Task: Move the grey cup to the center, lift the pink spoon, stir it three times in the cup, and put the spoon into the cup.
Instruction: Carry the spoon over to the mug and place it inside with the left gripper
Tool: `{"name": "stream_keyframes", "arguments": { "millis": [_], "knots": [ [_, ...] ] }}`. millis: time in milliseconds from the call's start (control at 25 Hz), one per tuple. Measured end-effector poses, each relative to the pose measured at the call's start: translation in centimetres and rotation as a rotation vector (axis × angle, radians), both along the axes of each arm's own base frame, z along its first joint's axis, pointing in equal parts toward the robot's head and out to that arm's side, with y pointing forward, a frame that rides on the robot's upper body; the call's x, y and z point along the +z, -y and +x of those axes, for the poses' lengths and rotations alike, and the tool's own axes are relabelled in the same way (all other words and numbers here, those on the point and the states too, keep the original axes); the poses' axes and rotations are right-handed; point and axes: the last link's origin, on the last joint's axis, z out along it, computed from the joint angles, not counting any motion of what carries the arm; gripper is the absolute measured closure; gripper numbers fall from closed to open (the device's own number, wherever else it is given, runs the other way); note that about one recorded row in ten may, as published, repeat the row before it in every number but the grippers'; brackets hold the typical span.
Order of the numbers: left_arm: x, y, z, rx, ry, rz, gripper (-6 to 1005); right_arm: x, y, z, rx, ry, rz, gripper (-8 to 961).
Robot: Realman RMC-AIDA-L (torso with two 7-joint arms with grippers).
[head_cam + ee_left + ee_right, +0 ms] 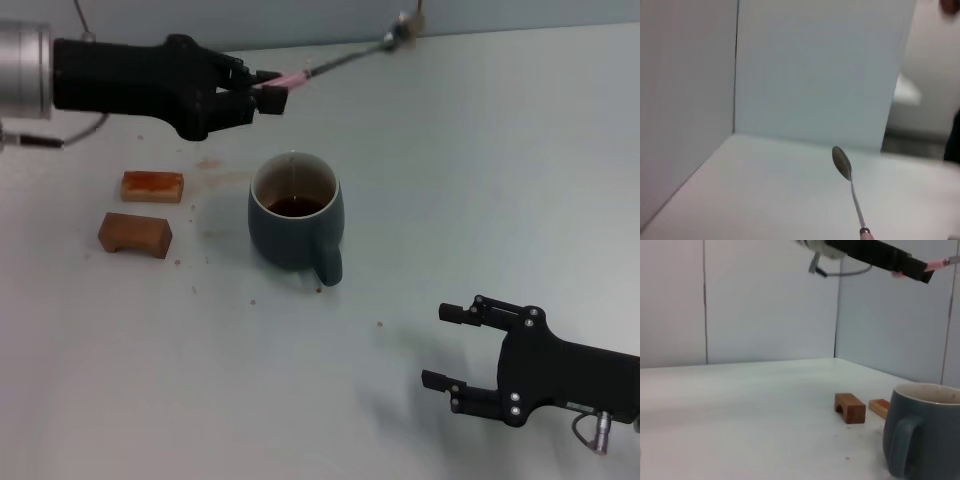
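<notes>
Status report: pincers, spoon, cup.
Left pincer shut on pink spoon, held high behind grey cup. Right pincer open, idle, near side. Nothing blocking.

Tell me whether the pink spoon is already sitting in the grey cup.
No: the left gripper holds the pink spoon in the air beyond the grey cup.

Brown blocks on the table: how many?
2. Both sit on the table to the left of the grey cup: the flat block farther back, the arched block just in front of it. None looks hidden.
</notes>
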Motion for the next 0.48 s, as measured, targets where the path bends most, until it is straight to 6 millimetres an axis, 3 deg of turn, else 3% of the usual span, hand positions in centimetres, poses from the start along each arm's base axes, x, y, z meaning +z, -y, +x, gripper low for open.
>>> {"name": "stream_keyframes", "arguments": {
  "millis": [80, 120, 280, 480],
  "knots": [
    [1.6, -0.3, 1.1, -0.069, -0.104, 0.065, 847, -0.2, -0.1, 0.0, -0.008, 0.0, 0.0, 221],
    [3.5, -0.5, 2.2, -0.119, -0.132, 0.117, 846, -0.4, -0.2, -0.1, -0.017, -0.003, 0.001, 221],
    [4.9, 0.1, 3.2, -0.159, -0.174, 0.15, 843, -0.3, -0.2, 0.0, -0.021, -0.004, 0.005, 221],
    [5.7, 2.2, 4.5, -0.251, -0.392, 0.217, 839, -0.4, -0.3, -0.2, -0.021, -0.007, 0.003, 221]
  ]
}}
